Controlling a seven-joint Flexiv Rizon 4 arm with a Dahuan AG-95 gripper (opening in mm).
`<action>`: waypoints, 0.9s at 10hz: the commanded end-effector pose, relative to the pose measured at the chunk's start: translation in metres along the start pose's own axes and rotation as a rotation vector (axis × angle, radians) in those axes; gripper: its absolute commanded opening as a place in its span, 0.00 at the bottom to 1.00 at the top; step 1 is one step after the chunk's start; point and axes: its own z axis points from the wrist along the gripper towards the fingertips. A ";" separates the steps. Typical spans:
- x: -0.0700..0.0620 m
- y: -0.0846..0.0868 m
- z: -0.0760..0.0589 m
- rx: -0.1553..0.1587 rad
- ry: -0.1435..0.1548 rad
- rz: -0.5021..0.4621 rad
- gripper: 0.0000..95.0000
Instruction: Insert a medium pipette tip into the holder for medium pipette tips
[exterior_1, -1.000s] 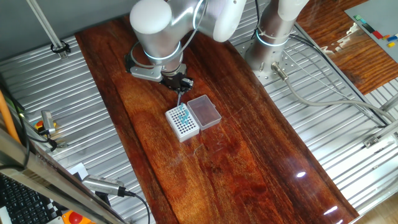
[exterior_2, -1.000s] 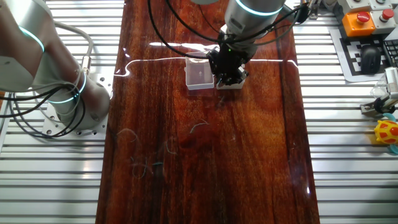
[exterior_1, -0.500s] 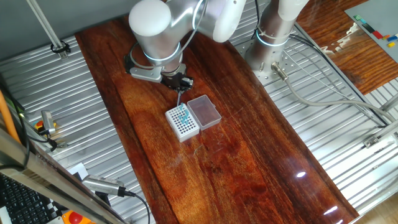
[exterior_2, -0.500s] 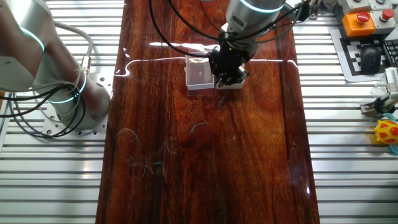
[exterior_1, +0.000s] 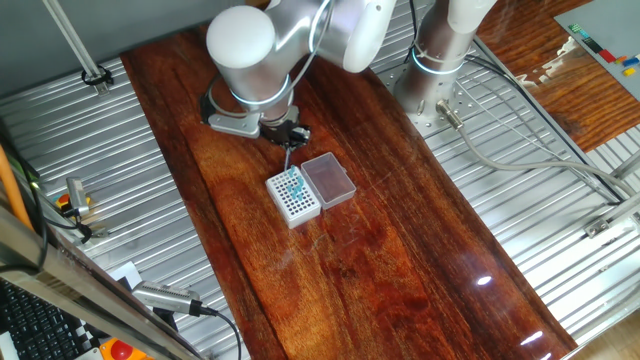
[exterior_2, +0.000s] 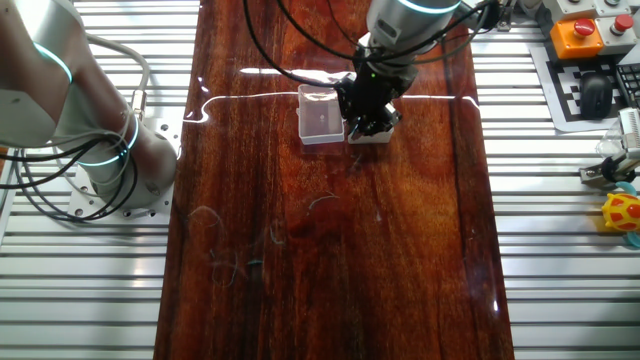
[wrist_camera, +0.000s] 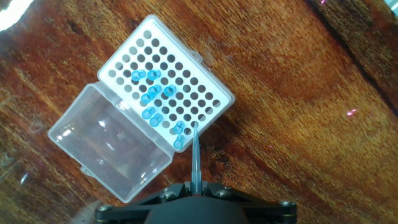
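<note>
While clamped on the tip, the gripper hangs above the rack. Tip end over an edge hole; clear box adjoins the rack

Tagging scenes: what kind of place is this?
Probably a robotics lab bench: a wooden tabletop on ribbed metal framing, a robot arm, an emergency stop button, and a white pipette tip rack.

Bright, sharp; glare streaks on table.
</note>
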 end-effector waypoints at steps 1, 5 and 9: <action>-0.001 0.000 -0.001 -0.001 0.014 -0.006 0.00; -0.006 0.000 -0.003 0.011 0.042 -0.020 0.00; -0.005 -0.001 -0.003 0.019 0.050 -0.023 0.00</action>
